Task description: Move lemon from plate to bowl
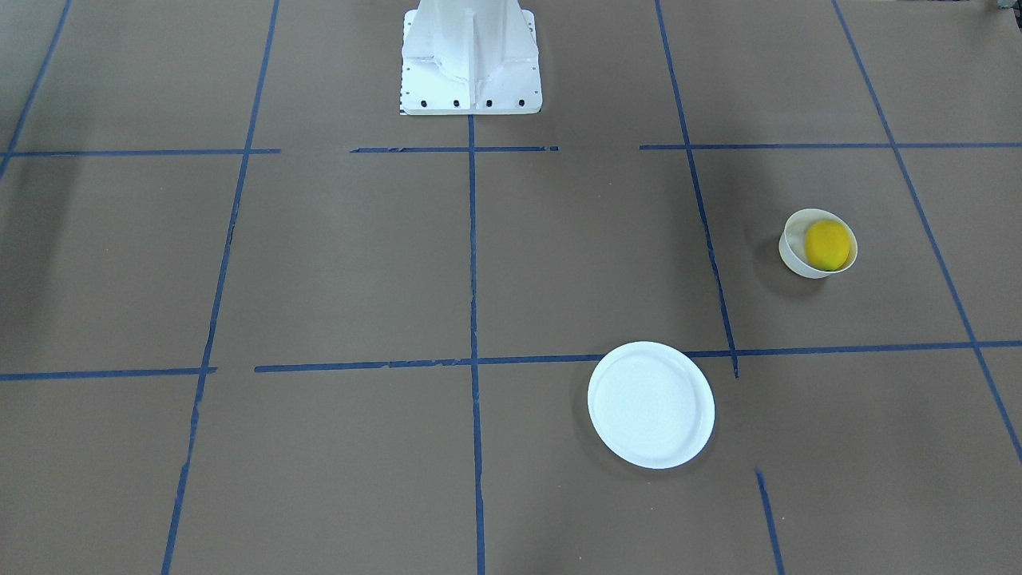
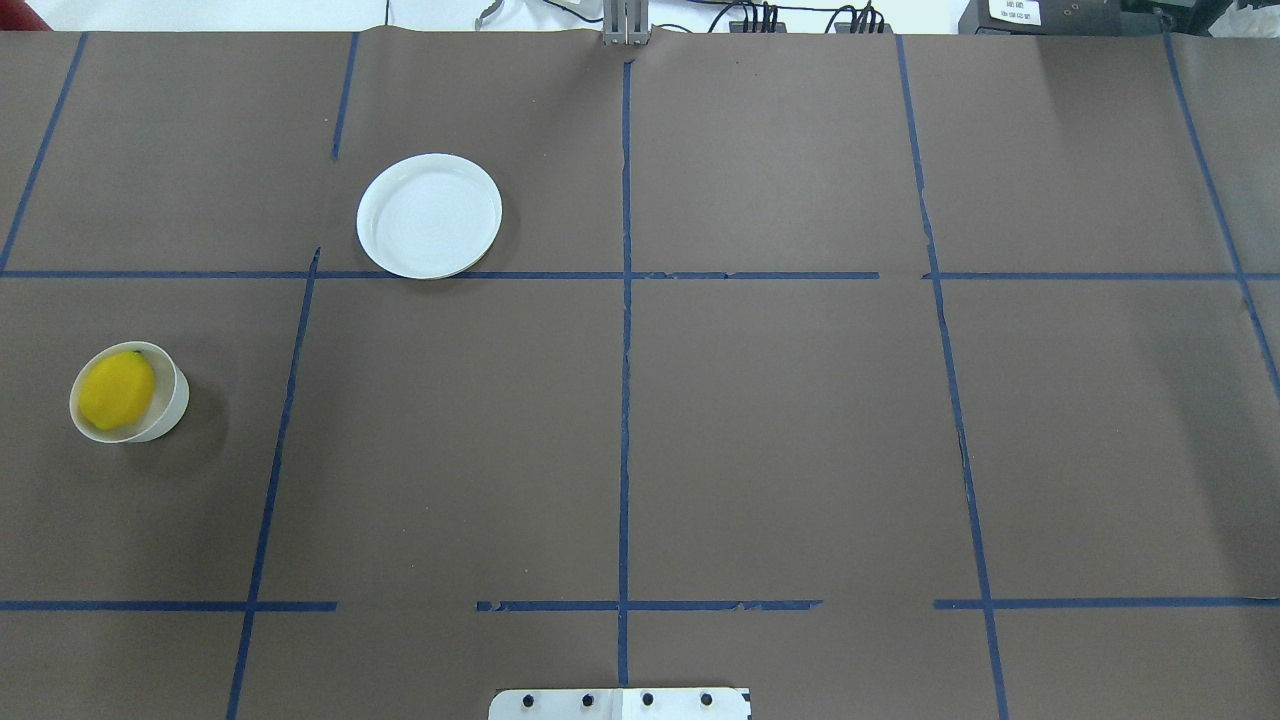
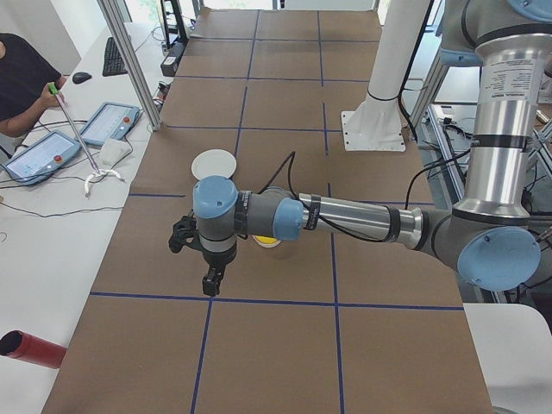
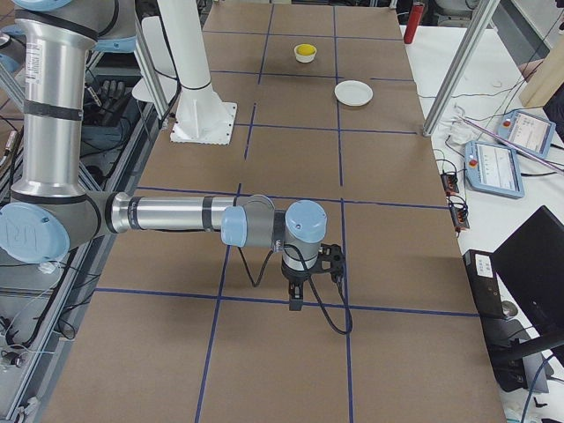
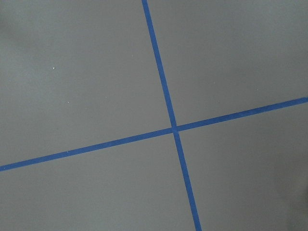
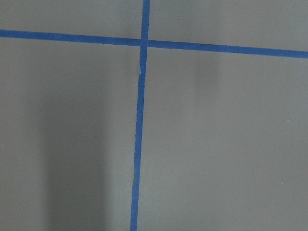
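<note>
Though I cannot tell how the fingers [image 3: 209, 283] [image 4: 294, 302] of both grippers stand, the lemon [image 2: 117, 390] lies in the bowl [image 2: 173, 408], well apart.

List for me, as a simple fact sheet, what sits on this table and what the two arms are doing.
lemon: lying inside the bowl
bowl: upright, on the robot's left side of the table
plate: empty, apart from the bowl, farther from the robot
left gripper: above the table, pointing down; open or shut cannot be told
right gripper: above the table, pointing down; open or shut cannot be told
task: looks done, as the lemon is in the bowl
</note>
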Tool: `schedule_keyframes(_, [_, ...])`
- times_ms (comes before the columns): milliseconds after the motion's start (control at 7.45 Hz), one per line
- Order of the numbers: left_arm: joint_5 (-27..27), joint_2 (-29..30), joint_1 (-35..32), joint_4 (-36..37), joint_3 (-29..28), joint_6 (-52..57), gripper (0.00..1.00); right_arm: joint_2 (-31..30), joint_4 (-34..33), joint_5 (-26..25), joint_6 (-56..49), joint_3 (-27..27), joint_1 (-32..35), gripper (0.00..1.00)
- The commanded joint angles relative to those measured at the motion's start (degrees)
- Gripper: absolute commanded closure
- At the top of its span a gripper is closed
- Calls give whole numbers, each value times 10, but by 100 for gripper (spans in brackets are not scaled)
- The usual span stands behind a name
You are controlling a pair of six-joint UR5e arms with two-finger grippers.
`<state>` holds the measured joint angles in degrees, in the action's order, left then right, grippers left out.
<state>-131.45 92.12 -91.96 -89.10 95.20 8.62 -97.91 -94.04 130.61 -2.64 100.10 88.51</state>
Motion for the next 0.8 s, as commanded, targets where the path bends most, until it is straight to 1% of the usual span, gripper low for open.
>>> schedule_keyframes(0, [0,-23,-1,-5,3,-17,0,0,0,0,0,0,0,0])
schedule_keyframes(402, [-12,-25,-1,-6,-1,-18,0,0,0,0,0,0,0,0])
schedule_keyframes(537, [-26,-28,-1,-6,-4,-18,0,0,0,0,0,0,0,0])
schedule_keyframes(671, [-30,-49,-1,-9,2,-14,0,0,0,0,0,0,0,0])
